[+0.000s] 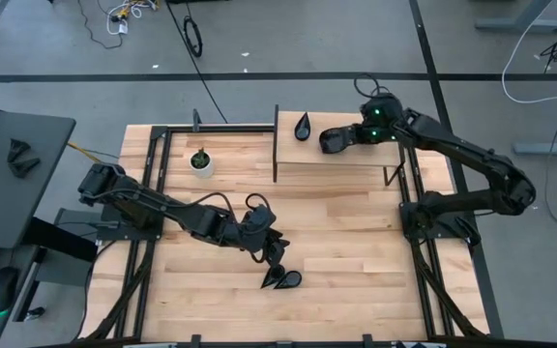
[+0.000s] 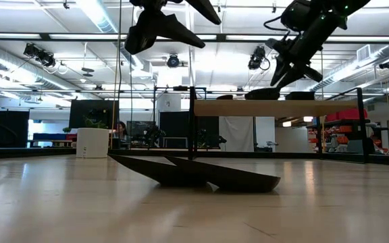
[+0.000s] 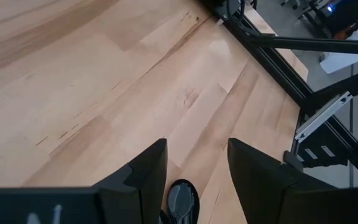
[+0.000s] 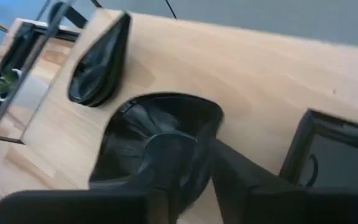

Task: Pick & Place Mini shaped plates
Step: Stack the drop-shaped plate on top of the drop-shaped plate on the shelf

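**Black dishes going up onto the shelf, one at a time**

On a pale wooden table point(image 1: 356, 232) in a bright workshop hall, two dark arms are working over small glossy black plates. The right gripper point(image 1: 350, 132) is hanging over the raised wooden shelf point(image 1: 356, 159) at the table's far side, its fingers opening to let go of a rounded plate point(image 4: 160, 143); a teardrop plate point(image 1: 303, 126) is already lying on the shelf just beside it. The left gripper point(image 1: 277, 253) is hovering above the near middle of the table with its fingers apart and nothing between them. Just below it two more plates point(image 1: 282, 280), both teardrop, are resting against each other, the one seemingly tipped up on the other's edge in the low view.

These dishes look stiff, light and slick, probably brittle, so a rim pinch with one finger inside the bowl seems the safest hold. The overlapping pair may slide or clatter when one is lifted. The shelf is narrow, with an upright black divider point(image 1: 277, 145) at its end and frame posts nearby, leaving little room; the open table is offering far more. A small white pot with a plant point(image 1: 200, 162) is standing well clear.
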Robot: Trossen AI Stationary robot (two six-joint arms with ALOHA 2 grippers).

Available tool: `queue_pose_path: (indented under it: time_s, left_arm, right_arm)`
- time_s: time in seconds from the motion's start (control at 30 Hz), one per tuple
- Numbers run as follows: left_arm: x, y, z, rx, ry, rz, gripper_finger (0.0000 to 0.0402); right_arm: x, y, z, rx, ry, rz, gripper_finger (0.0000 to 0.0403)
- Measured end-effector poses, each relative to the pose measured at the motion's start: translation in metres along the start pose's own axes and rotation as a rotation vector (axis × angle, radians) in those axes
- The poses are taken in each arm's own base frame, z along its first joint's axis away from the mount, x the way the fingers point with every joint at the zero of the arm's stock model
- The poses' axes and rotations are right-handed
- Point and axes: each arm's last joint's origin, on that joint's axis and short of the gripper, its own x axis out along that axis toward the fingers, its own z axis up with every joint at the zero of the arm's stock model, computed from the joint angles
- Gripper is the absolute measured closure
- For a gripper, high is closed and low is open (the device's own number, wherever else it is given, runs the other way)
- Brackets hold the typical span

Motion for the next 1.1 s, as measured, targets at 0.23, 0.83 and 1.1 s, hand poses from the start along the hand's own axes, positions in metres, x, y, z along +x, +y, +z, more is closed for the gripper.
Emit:
queue_pose_path:
  time_s: [0.23, 0.83, 1.1]
  left_arm:
    - [0.000, 0.000, 0.000, 0.000, 0.004, -0.002, 0.0228]
    - [-0.007, -0.004, -0.021, 0.053, 0.138, -0.007, 0.0228]
    - [-0.028, -0.012, -0.064, 0.032, 0.265, 0.060, 0.0228]
  right_arm:
    - [-0.025, 0.007, 0.001, -0.047, -0.099, 0.079, 0.0261]
    - [-0.102, 0.117, -0.135, -0.412, 0.018, 0.498, 0.0299]
    - [-0.100, 0.148, -0.228, -0.625, 0.195, 0.506, 0.0323]
